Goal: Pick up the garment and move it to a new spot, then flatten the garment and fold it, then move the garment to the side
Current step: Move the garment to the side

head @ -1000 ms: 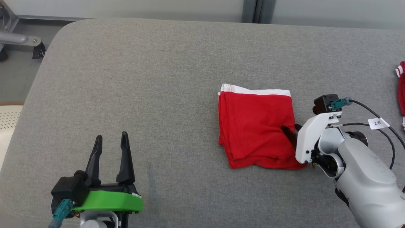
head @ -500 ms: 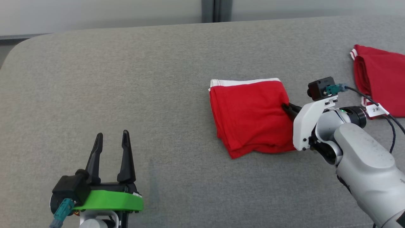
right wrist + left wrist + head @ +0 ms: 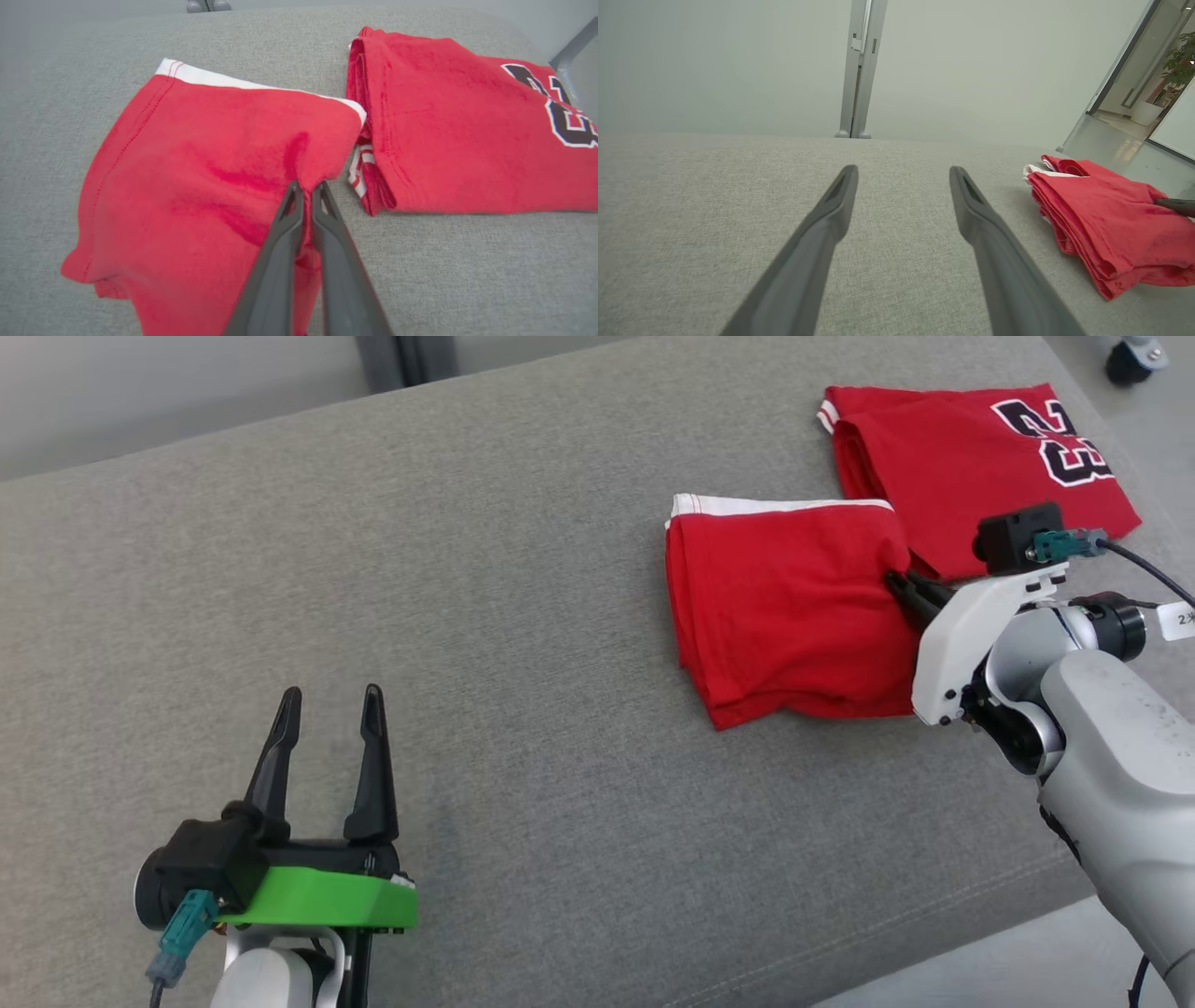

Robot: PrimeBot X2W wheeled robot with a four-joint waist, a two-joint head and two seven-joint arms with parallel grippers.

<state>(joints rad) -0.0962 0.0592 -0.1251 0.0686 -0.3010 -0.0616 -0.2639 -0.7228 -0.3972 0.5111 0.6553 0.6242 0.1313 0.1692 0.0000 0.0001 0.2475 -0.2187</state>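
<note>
Right hand (image 3: 898,581) is clenched on the right edge of the folded red garment (image 3: 784,607), pinching a ridge of cloth between its fingers. That garment lies on the grey upholstered surface (image 3: 523,616), its white-trimmed edge farthest from the robot, just beside a second folded red jersey (image 3: 971,457) bearing dark numerals. Left hand (image 3: 331,693) hangs released, well apart from both.

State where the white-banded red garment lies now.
In the head view the garment lies right of centre on the grey cushion, beside the numbered jersey, its edge pinched by the right gripper.
</note>
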